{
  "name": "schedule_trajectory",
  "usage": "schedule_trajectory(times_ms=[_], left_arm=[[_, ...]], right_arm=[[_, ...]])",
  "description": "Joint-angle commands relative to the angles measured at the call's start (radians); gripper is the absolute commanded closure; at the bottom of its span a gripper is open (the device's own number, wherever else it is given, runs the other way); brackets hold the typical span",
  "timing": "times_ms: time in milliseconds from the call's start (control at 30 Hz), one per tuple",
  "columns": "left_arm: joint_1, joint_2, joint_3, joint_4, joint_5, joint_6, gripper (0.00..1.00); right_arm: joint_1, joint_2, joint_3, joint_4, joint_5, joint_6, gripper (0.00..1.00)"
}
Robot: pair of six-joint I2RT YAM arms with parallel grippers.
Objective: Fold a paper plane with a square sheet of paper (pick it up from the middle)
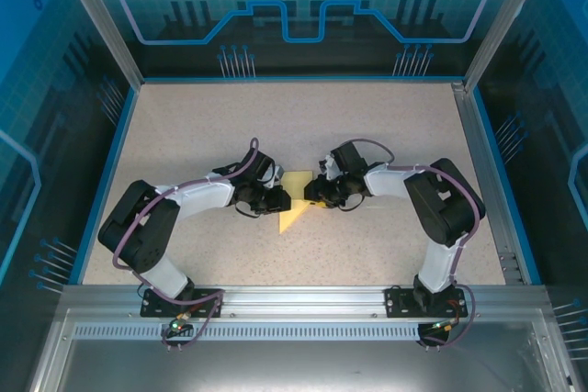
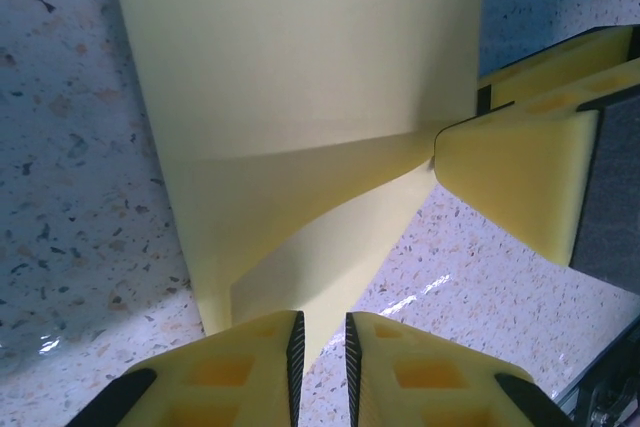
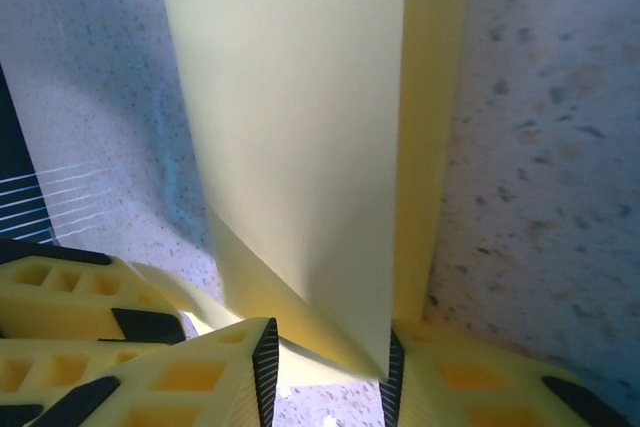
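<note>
The square sheet of paper [image 1: 292, 213] is pale yellow, partly folded into a pointed shape, and lies mid-table between both grippers. In the left wrist view the paper [image 2: 300, 97] has a raised flap. Its pointed tip reaches into the narrow gap of my left gripper [image 2: 322, 319], whose pads stand slightly apart with table showing between them. In the right wrist view a lifted fold of the paper [image 3: 300, 97] stands between the jaws of my right gripper [image 3: 327, 332], which is open, and the fold's corner touches the right pad. From above, the left gripper [image 1: 278, 201] and right gripper [image 1: 310, 196] face each other across the paper.
The speckled table [image 1: 386, 135] is bounded by a blue rim and dark, blue-patterned walls. The right gripper's yellow fingers [image 2: 520, 177] sit at the paper's right edge in the left wrist view. In the right wrist view the left gripper's fingers [image 3: 60, 297] sit at the lower left.
</note>
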Motion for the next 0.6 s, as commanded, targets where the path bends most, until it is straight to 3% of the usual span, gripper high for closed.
schedule_trajectory(times_ms=[0,267,433,567], left_arm=[[-0.002,0.010,0.023,-0.021,-0.014,0.011,0.77],[-0.018,-0.075,-0.015,0.002,-0.035,0.015,0.60],[-0.141,-0.148,-0.030,-0.052,-0.256,0.058,0.49],[-0.238,-0.131,-0.020,-0.091,-0.409,0.075,0.48]], right_arm=[[0.015,0.007,0.022,0.021,-0.033,-0.011,0.67],[0.015,0.013,0.027,0.008,-0.033,-0.018,0.76],[0.017,0.008,0.033,0.010,-0.038,-0.011,0.80],[0.017,0.000,0.037,0.005,-0.038,-0.006,0.81]])
